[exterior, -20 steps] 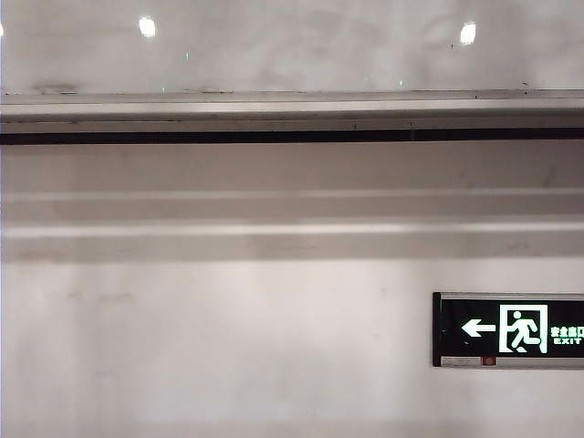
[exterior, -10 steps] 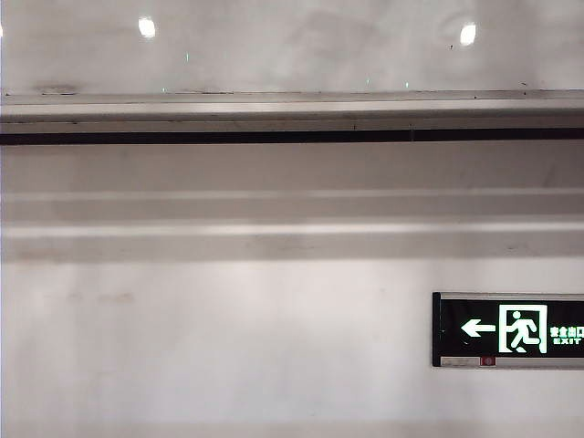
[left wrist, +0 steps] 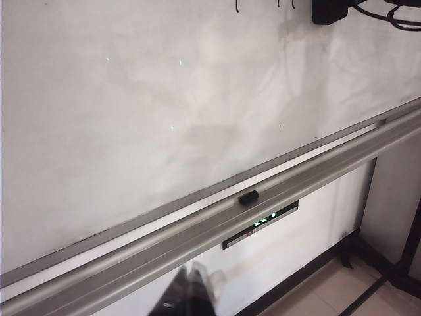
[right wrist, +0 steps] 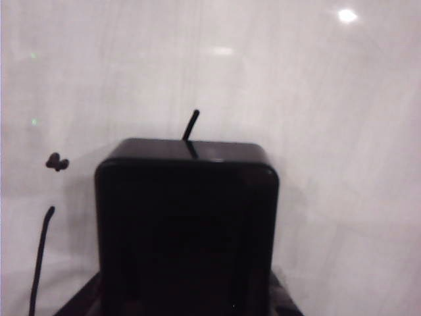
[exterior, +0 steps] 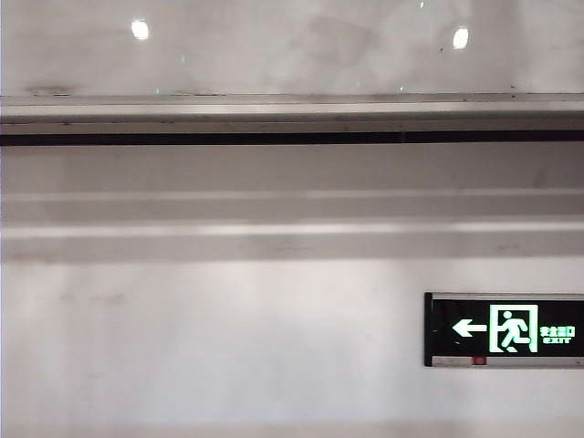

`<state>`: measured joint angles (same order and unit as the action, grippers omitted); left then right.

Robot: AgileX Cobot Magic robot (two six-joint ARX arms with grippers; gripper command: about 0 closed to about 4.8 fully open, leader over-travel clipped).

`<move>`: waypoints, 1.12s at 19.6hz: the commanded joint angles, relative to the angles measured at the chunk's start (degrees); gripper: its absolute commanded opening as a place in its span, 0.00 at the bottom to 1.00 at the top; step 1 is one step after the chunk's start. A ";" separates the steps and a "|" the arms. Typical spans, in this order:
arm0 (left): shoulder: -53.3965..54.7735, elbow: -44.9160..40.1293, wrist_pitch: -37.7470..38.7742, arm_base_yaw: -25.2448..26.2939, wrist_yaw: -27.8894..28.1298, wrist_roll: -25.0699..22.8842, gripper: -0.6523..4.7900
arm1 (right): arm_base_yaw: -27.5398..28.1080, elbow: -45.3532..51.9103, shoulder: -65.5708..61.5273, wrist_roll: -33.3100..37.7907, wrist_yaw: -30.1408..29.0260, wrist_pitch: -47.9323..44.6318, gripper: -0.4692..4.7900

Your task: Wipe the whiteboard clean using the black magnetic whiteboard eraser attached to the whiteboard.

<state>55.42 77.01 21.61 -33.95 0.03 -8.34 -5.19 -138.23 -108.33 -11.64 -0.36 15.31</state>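
At whiteboard [right wrist: 329, 99], right gripper [right wrist: 187, 308] seemingly holds one eraser [right wrist: 186, 217]

A glossy whiteboard [left wrist: 131, 118] catches pinpoints of ceiling light, its smooth white face clouded with faint grey smears and a few dark ink strokes. Along its edge runs a brushed, silver-grey metal tray [left wrist: 197, 227] with a dull satin sheen, on which a small black cap-like piece [left wrist: 248, 196] rests. Pressed close to the board, the eraser [right wrist: 187, 224] shows a smooth black plastic shell, slightly shiny at its rounded corners, held at the right gripper [right wrist: 187, 299], dark and blurred at the frame's edge. The left gripper [left wrist: 187, 296] appears only as a dark blur. Below, the wall [exterior: 228, 347] looks matt and lightly scuffed, and an exit sign [exterior: 505, 329] has a glossy black face.
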 commanded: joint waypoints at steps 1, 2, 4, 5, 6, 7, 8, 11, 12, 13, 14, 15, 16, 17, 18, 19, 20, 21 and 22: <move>-0.11 0.35 -1.14 0.07 -0.20 -0.22 0.11 | -3.34 0.66 -3.19 0.48 -6.86 -2.21 0.08; -0.11 0.35 -1.11 0.07 -0.13 -0.22 0.11 | -4.22 0.66 -3.30 -0.63 -7.02 -2.29 0.08; -0.11 0.35 -1.11 0.07 0.24 -0.22 0.11 | -5.14 0.66 -3.54 -2.08 -7.06 -2.75 0.08; -0.11 0.35 -1.11 0.07 0.72 -0.22 0.11 | -5.20 0.66 -3.56 -2.08 -7.06 -3.04 0.08; -0.11 0.35 -1.07 0.07 1.79 -0.24 0.11 | -5.73 0.66 -3.56 -2.08 -6.99 -3.80 0.08; -0.11 0.35 -1.07 0.07 2.62 -0.24 0.11 | -5.70 0.66 -3.54 -2.08 -6.97 -4.96 0.08; -0.11 0.35 -1.09 0.07 2.99 -0.24 0.11 | -5.64 0.63 -3.52 -2.05 -6.84 -6.21 0.08; -0.09 0.35 -1.14 0.07 3.45 -0.31 0.11 | -5.64 0.55 -3.52 -2.05 -7.56 -5.95 0.08; -0.11 0.35 -1.11 0.07 3.85 -0.87 0.11 | -5.84 0.55 -3.54 -2.12 -8.50 -5.11 0.08; -0.11 0.35 -1.09 0.07 3.82 -1.16 0.11 | -6.43 0.55 -3.54 -2.38 -8.74 -4.90 0.08; -0.20 0.35 -1.07 0.07 3.82 -1.14 0.11 | -6.91 0.52 -3.52 -3.76 -7.72 -5.07 0.08; -0.24 0.35 -1.09 0.07 3.82 -1.14 0.11 | -7.06 0.42 -3.52 -5.18 -5.20 -5.79 0.08; -0.24 0.35 -1.09 0.07 3.82 -1.14 0.11 | -7.06 0.37 -3.52 -5.31 -2.34 -7.10 0.08; -0.24 0.35 -1.07 0.07 3.82 -1.14 0.11 | -7.06 0.37 -3.50 -5.33 0.31 -8.61 0.08; -0.28 0.35 -1.09 0.07 3.82 -1.14 0.11 | -7.02 0.35 -3.48 -5.35 3.80 -10.67 0.08; -0.33 0.35 -1.14 0.07 3.85 -1.16 0.11 | -6.97 0.35 -3.45 -5.35 5.88 -12.28 0.08; -0.33 0.35 -1.14 0.07 3.85 -1.36 0.11 | -6.80 0.35 -3.28 -5.35 8.63 -14.62 0.08; -0.33 0.35 -1.14 0.07 3.82 -1.33 0.11 | -6.75 0.35 -3.17 -5.42 9.97 -16.33 0.08; -0.33 0.35 -1.14 0.07 3.82 -1.33 0.11 | -6.75 0.35 -3.13 -5.44 10.95 -18.32 0.08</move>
<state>55.31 77.01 21.61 -33.95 3.70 -9.43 -12.45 -137.47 -112.09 -16.62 6.50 3.92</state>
